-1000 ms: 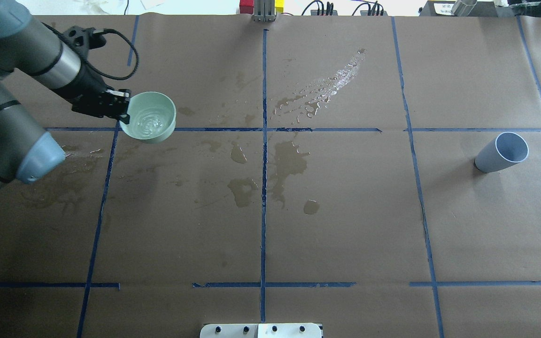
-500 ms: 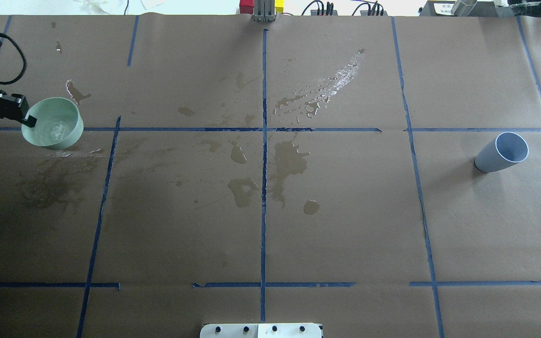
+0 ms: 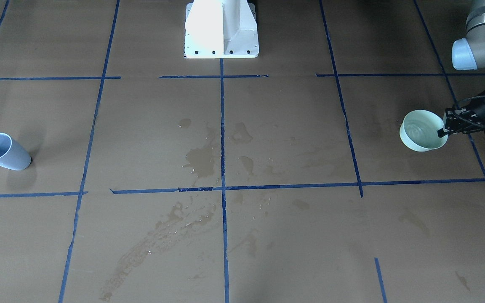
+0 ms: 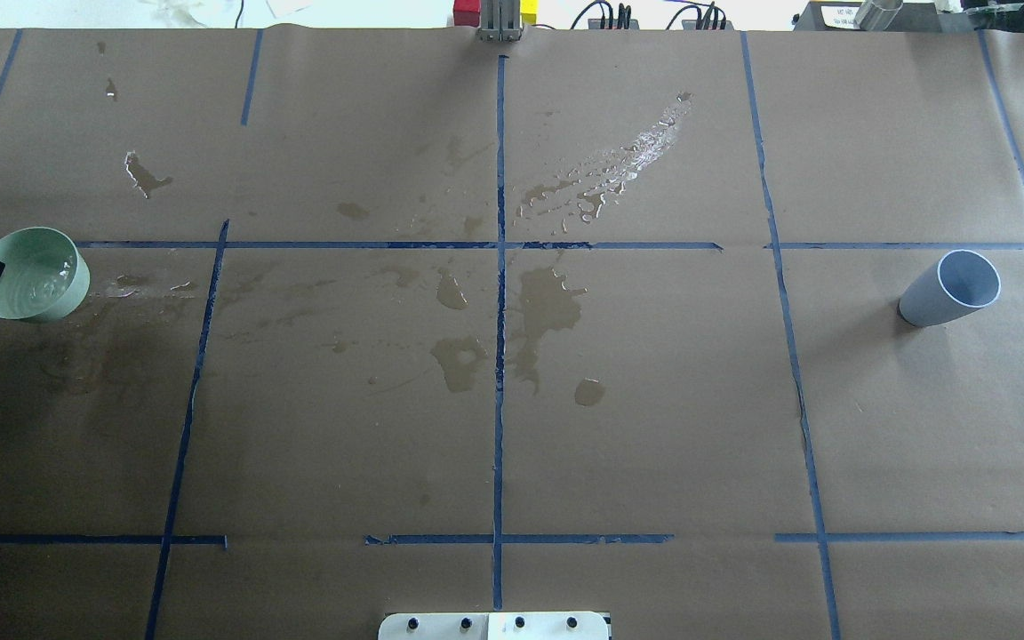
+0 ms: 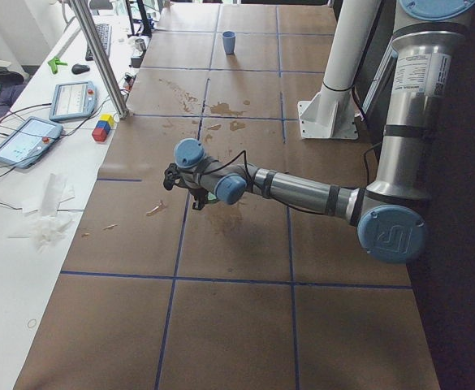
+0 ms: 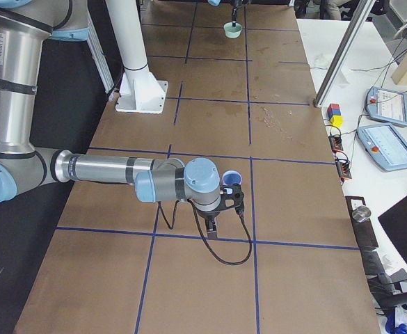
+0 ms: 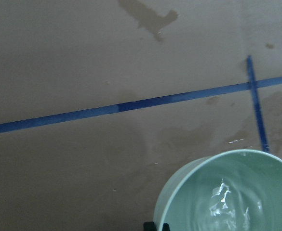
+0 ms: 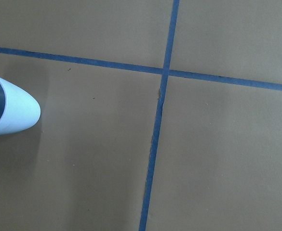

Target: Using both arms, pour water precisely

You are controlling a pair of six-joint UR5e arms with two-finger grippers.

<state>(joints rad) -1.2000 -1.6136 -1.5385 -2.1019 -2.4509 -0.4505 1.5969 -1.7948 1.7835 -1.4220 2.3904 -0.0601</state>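
Some water (image 4: 36, 283), bowl (image 4: 69, 306) in L end effector (image 3: 441, 133)

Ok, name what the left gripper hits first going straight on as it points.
The pale green round bowl that the left gripper grips by the rim; beyond it, probably the brown paper, depth unclear.

A robotics lab: teach pendants (image 6: 380, 145), tape-gridded table (image 4: 654, 400).

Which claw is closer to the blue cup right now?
Right. The right claw is close beside the cup; the left claw is far off at the opposite end, gripping the rim of the bowl.
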